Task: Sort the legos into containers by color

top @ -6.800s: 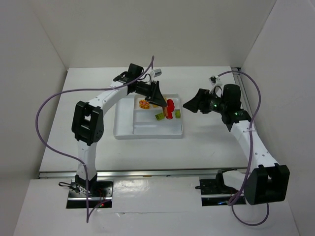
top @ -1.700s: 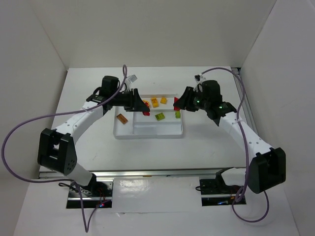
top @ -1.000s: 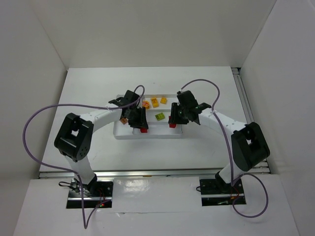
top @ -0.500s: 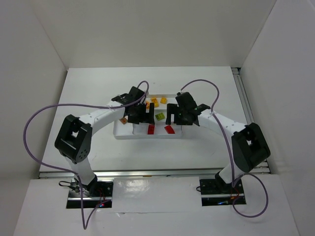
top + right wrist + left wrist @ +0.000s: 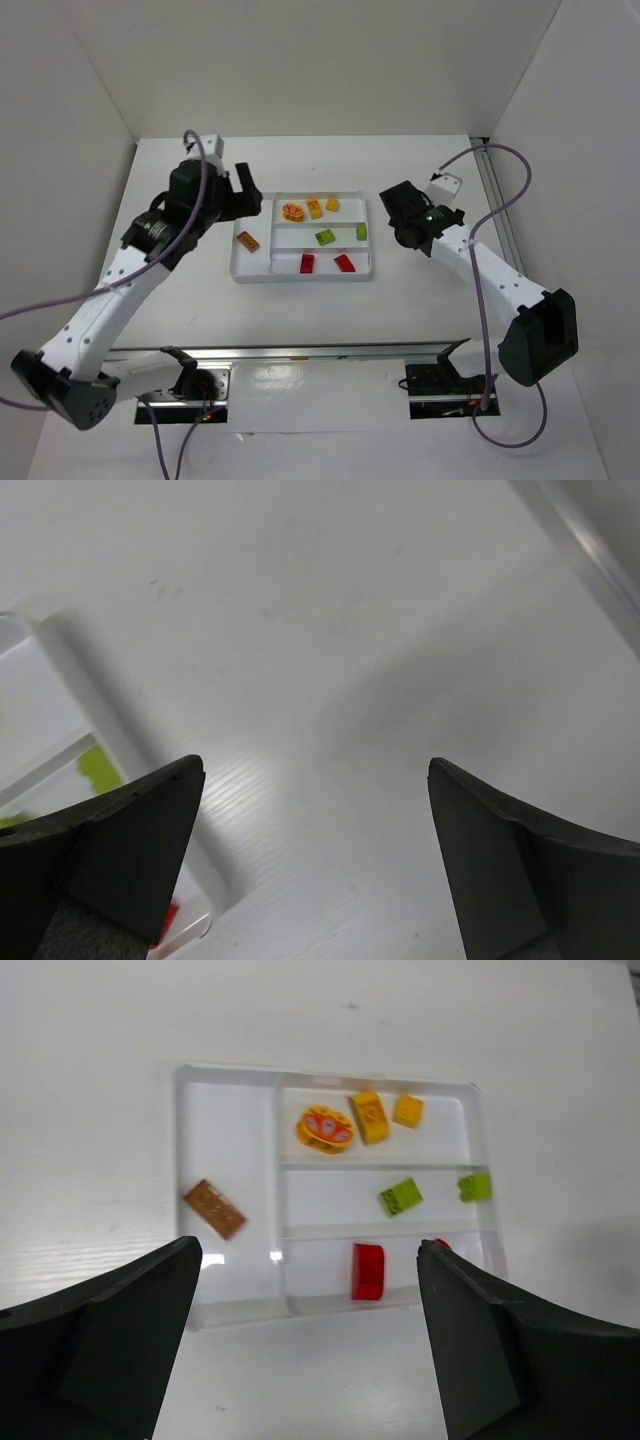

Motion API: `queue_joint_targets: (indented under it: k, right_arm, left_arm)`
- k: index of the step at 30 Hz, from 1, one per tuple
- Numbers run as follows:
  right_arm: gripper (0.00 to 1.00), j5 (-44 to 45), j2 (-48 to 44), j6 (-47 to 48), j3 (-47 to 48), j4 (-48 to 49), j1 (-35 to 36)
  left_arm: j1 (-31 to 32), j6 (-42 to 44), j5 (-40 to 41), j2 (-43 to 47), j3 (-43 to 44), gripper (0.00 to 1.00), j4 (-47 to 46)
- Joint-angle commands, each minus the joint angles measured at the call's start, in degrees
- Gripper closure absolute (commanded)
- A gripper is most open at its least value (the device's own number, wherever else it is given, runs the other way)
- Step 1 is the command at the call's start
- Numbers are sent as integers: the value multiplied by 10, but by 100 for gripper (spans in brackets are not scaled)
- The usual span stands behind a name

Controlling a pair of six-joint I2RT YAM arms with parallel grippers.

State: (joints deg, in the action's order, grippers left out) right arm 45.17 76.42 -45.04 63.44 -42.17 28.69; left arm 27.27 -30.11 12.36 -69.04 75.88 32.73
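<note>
The white tray (image 5: 300,279) holds all the legos. An orange brick (image 5: 214,1208) lies in the tall side section. The round orange-red piece (image 5: 325,1127) and two yellow bricks (image 5: 369,1116) share the far section. Two lime green bricks (image 5: 400,1196) lie in the middle one. Two red bricks (image 5: 307,263) rest in the near one. My left gripper (image 5: 245,195) hangs open and empty, left of the tray and high above the table. Right of the tray, my right gripper (image 5: 398,218) is open and empty over bare table. The tray's corner (image 5: 90,695) shows at its left.
White walls enclose the table on three sides. A metal rail (image 5: 497,205) runs along the right edge. Cables loop from both arms. The table surface (image 5: 350,630) lies bare under the right gripper.
Both grippers opened and let their red bricks drop into the near section. Since then the left arm has pulled back up and left, and the right arm has swung off to the right.
</note>
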Motion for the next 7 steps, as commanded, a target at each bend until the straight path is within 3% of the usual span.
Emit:
queue_joint_targets:
  k: [1,7]
  right_arm:
    - [0,121,-21,-105,21,-114,-11]
    - [0,106,-45,-72,-16,-79,-16]
  left_arm:
    - [-14,19,128,60,-47,0,6]
    - [-20,27,195,107,-82,0,27]
